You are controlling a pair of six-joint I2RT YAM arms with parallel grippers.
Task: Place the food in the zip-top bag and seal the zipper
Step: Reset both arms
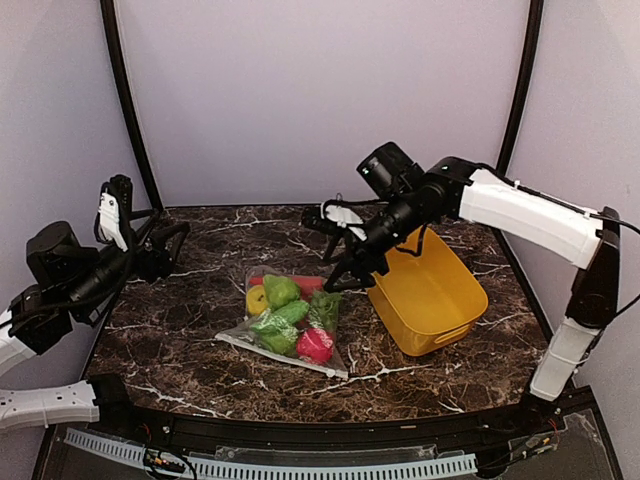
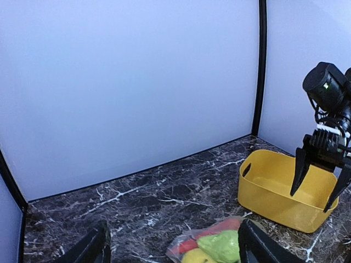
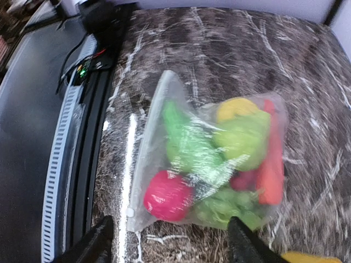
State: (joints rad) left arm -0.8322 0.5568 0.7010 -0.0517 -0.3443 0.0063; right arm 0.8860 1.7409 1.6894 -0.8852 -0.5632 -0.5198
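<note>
The clear zip-top bag (image 1: 288, 318) lies flat in the middle of the table with the food (image 1: 285, 305) inside it: yellow, green, red and pink toy pieces. Its pale zipper (image 1: 285, 355) runs along the near edge. In the right wrist view the bag (image 3: 214, 159) lies below the open jaws, its zipper (image 3: 137, 164) at the left. My right gripper (image 1: 340, 275) hovers open and empty well above the bag's far right corner. My left gripper (image 1: 170, 250) is open and empty at the far left, above the table. The bag's far end (image 2: 211, 244) shows in the left wrist view.
A yellow plastic basket (image 1: 430, 290) stands right of the bag, under the right arm; it also shows in the left wrist view (image 2: 285, 192). The table's front edge carries a black rail and a white cable strip (image 1: 300, 465). Pale walls and black posts enclose the table.
</note>
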